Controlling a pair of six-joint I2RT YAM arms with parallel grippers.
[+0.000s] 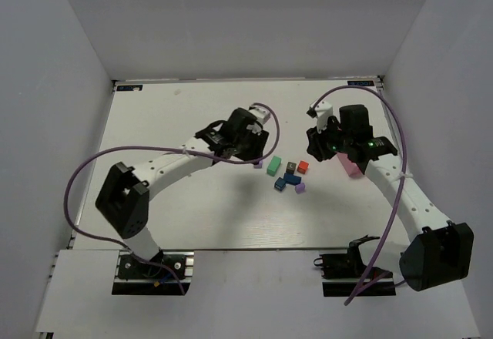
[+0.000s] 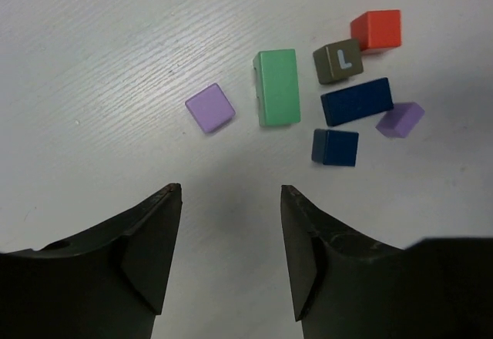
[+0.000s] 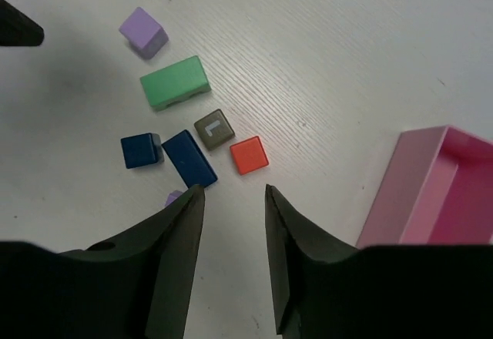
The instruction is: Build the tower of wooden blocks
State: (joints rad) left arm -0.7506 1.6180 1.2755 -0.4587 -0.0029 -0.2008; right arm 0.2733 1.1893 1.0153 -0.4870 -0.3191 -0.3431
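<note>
The blocks (image 1: 291,177) are seen lying flat and unstacked, clustered just right of the green bar (image 2: 276,86), with a purple cube (image 2: 209,108) left of it, while the left gripper (image 2: 229,192) is held left of the bar and the right gripper (image 3: 233,192) right of it, beside the tray (image 3: 431,185), both with jaws part-open and empty.

The left arm (image 1: 166,166) stretches from its base at seven o'clock up toward one o'clock, wrist tipped down. The left gripper (image 2: 231,196) has its jaws apart, nothing between them. The right arm (image 1: 404,192) leans from five o'clock toward eleven o'clock; the right gripper (image 3: 235,192) points down, jaws parted by a narrower gap — empty.
</note>
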